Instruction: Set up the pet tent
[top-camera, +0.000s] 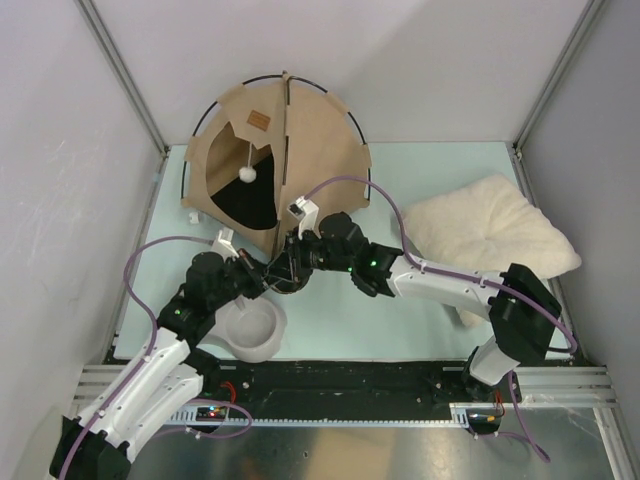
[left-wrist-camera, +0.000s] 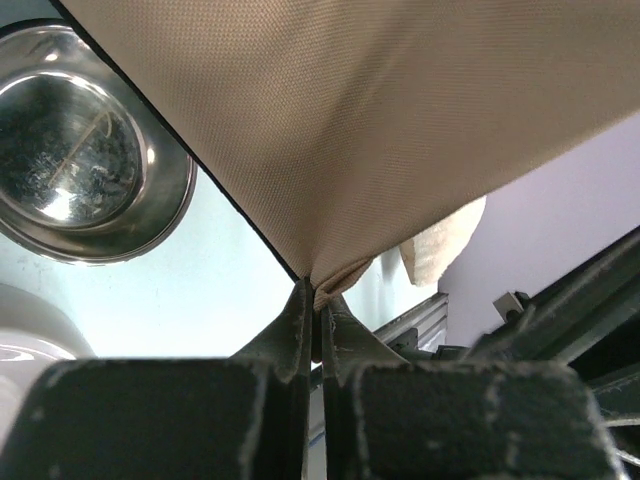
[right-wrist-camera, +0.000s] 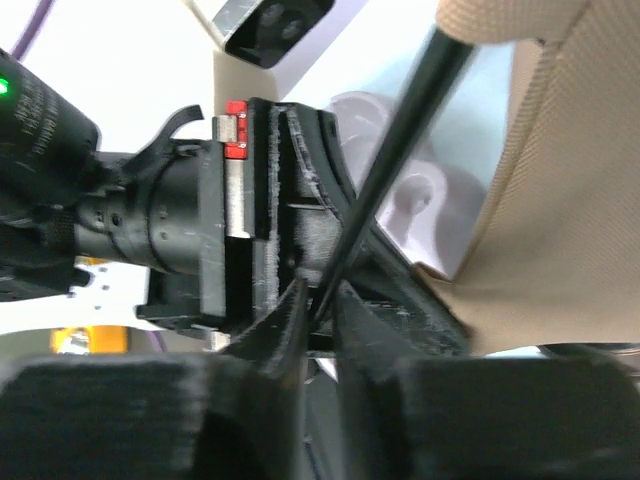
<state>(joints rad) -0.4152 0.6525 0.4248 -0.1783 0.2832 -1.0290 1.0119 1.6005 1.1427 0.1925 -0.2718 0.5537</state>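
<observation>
The grey bowl (top-camera: 255, 335) is sitting nearest, just ahead of the left arm's base on the pale green table (top-camera: 430, 170). Through the left wrist camera, a shiny steel dish (left-wrist-camera: 80, 160) is lying below and to the side of the fingers.

Just past the bowl, the two arms are meeting at the near bottom edge of the tent (top-camera: 320, 150). The left gripper (left-wrist-camera: 318, 296) is pinching a corner of the tan fabric – its jaws are pressed together with the cloth bunched between them and stretching up and away. The right gripper (right-wrist-camera: 320, 300) is sitting beside it, its jaws closing narrowly around a thin black pole (right-wrist-camera: 400, 150) that is running up at a slant toward the fabric.

Farther back, the tent is standing at the rear of the table, left of centre, its panels fanning out over curved black poles. Its cat-head doorway (top-camera: 240, 200) is facing the left front, with a white pompom (top-camera: 246, 174) hanging in the opening and a small brown label (top-camera: 259, 120) showing above it.

Off to the right, apart from the tent, a cream pillow (top-camera: 490, 235) is lying on the table – its edge also showing in the left wrist view.
</observation>
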